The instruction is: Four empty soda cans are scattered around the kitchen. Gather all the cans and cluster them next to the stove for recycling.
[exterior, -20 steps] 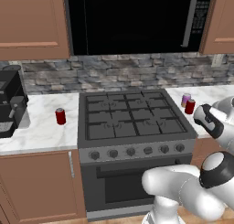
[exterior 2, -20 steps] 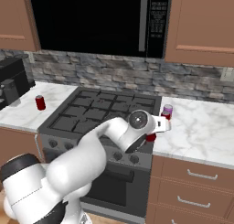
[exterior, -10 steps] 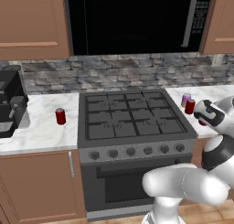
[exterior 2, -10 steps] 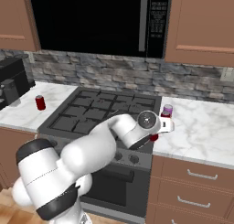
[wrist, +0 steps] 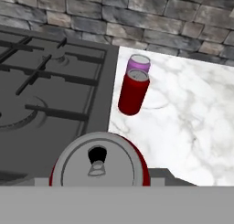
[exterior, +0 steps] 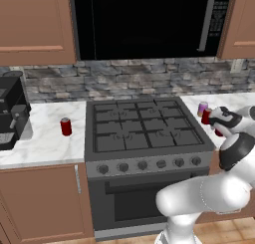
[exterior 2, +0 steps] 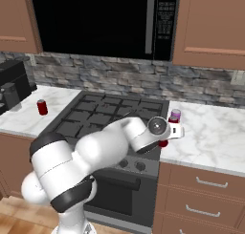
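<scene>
Hand view shows the gripper pinching a red soda can with silvery top just right of the dark grey gas stove, apparently joining the red and purple-pink cans clustered on the marble worktop.

Arm, lower left of right base view: glossy white rounded segments, dark grey joint bands, a round grey cap beside the wrist.
</scene>
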